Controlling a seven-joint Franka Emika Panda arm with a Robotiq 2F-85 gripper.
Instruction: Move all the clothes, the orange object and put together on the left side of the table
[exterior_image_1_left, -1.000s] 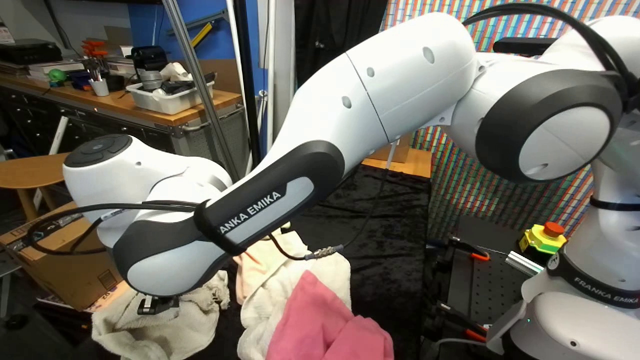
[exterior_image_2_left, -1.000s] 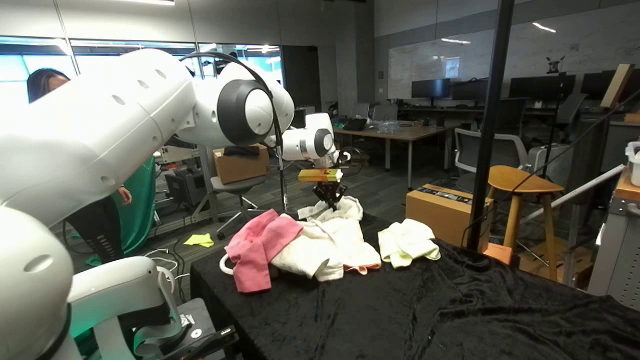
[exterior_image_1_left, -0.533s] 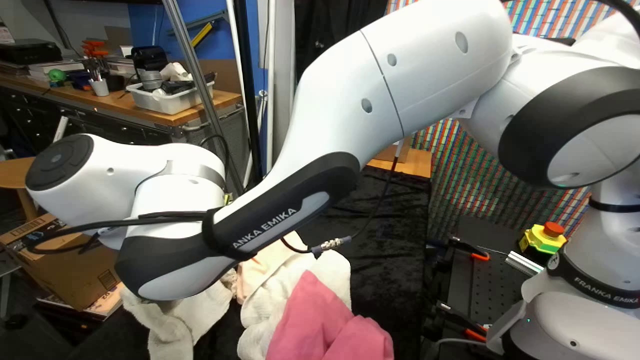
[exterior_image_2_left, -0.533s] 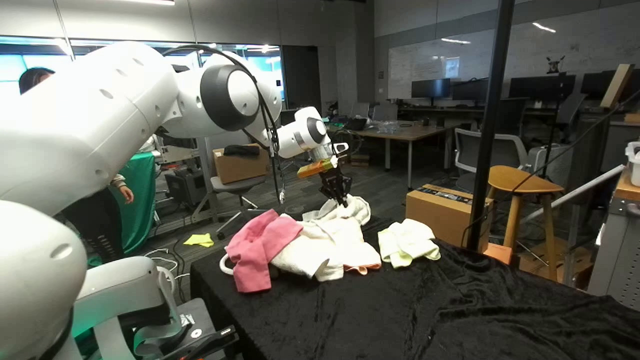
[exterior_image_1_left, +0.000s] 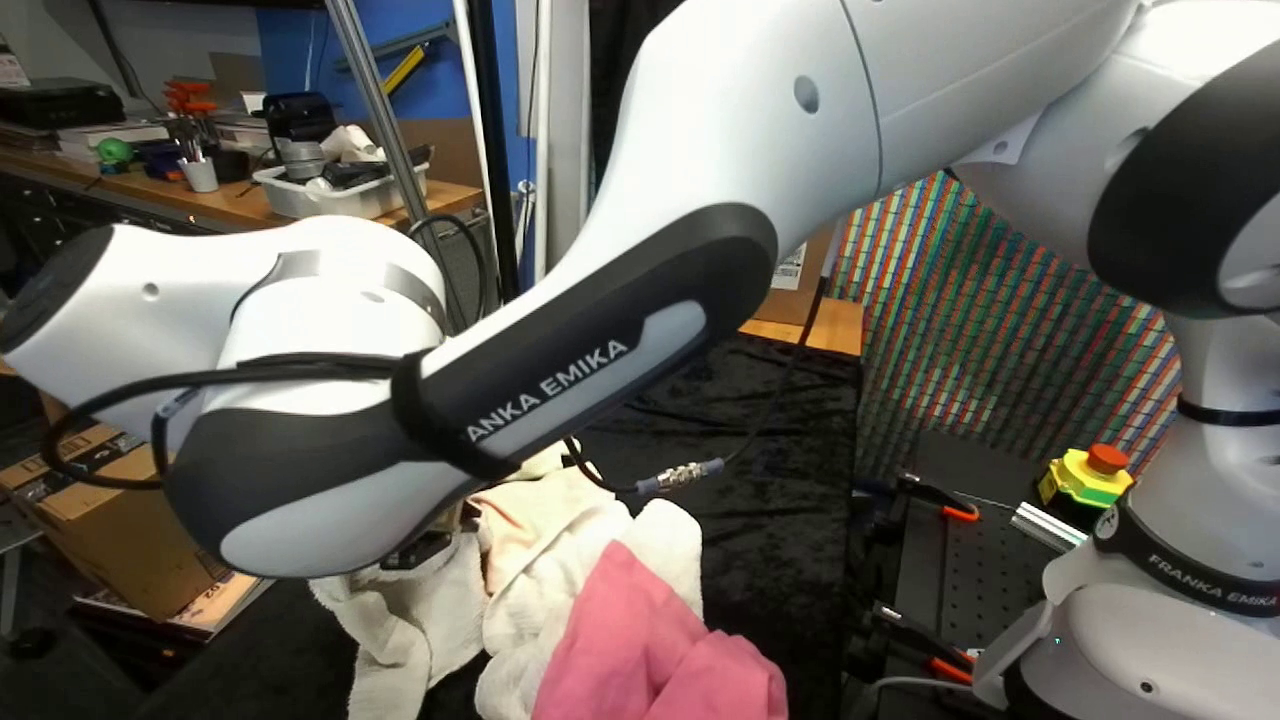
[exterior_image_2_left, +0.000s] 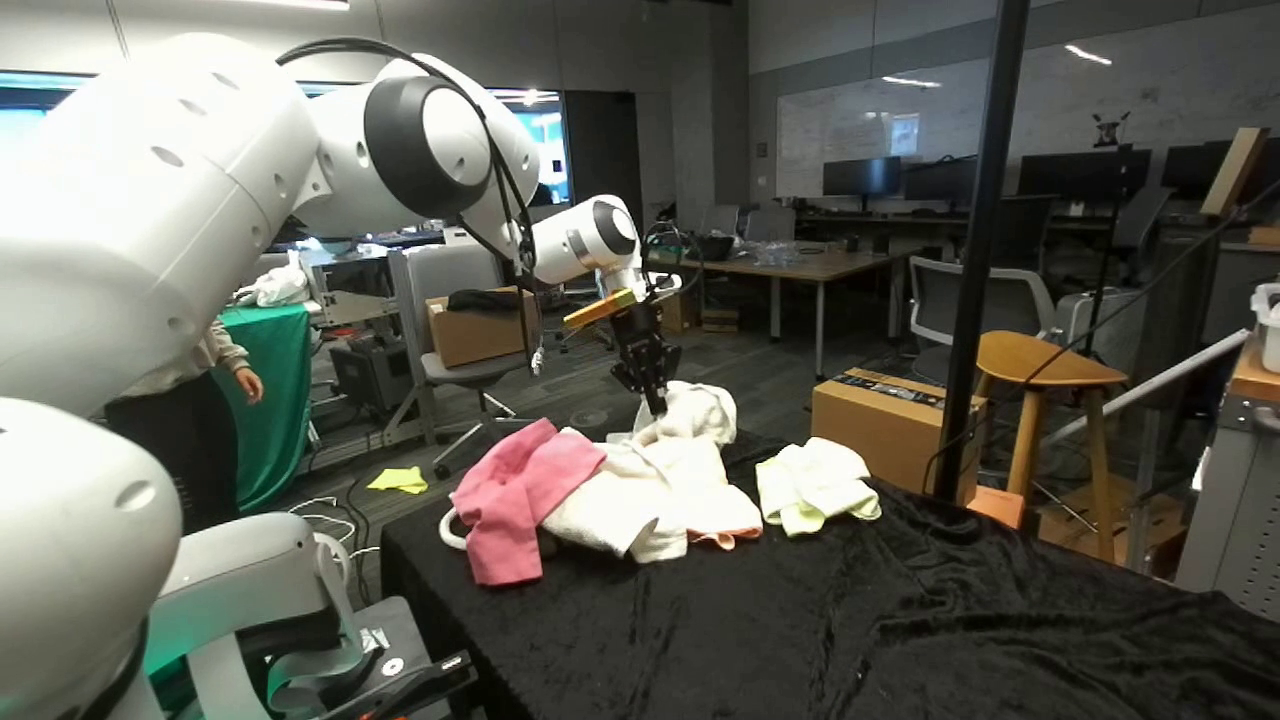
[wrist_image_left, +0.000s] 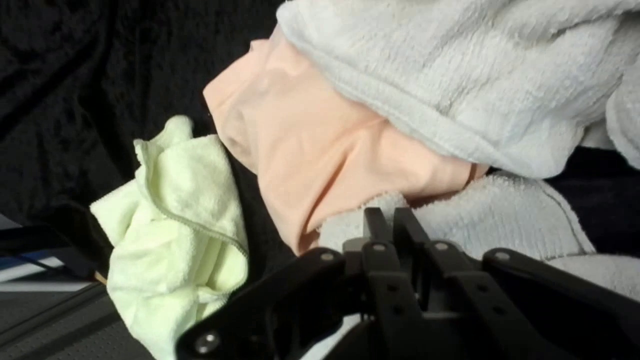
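Observation:
My gripper (wrist_image_left: 388, 214) is nearly closed, with a fold of a white-grey towel (wrist_image_left: 500, 220) between its fingertips. The towel hangs bunched under it in both exterior views (exterior_image_1_left: 430, 605) (exterior_image_2_left: 700, 408); the gripper (exterior_image_2_left: 655, 402) is at the table's far edge. A peach-orange cloth (wrist_image_left: 320, 135) lies against this towel, partly under another white towel (wrist_image_left: 450, 75). A pink cloth (exterior_image_2_left: 520, 490) lies over the white towel's other end (exterior_image_2_left: 610, 500). A pale green cloth (wrist_image_left: 175, 240) lies apart from the pile, at its right in an exterior view (exterior_image_2_left: 815, 482).
The table has a black velvet cover (exterior_image_2_left: 800, 620). A white ring-shaped thing (exterior_image_2_left: 452, 530) shows beside the pink cloth. A black pole (exterior_image_2_left: 980, 250), a cardboard box (exterior_image_2_left: 880, 425) and a wooden stool (exterior_image_2_left: 1050, 362) stand beyond the table. A yellow cloth (exterior_image_2_left: 398, 480) lies on the floor.
The gripper has tilted and moved toward the pile, dragging the white-grey towel with it, closer to the peach cloth. The other cloths have stayed where they were.

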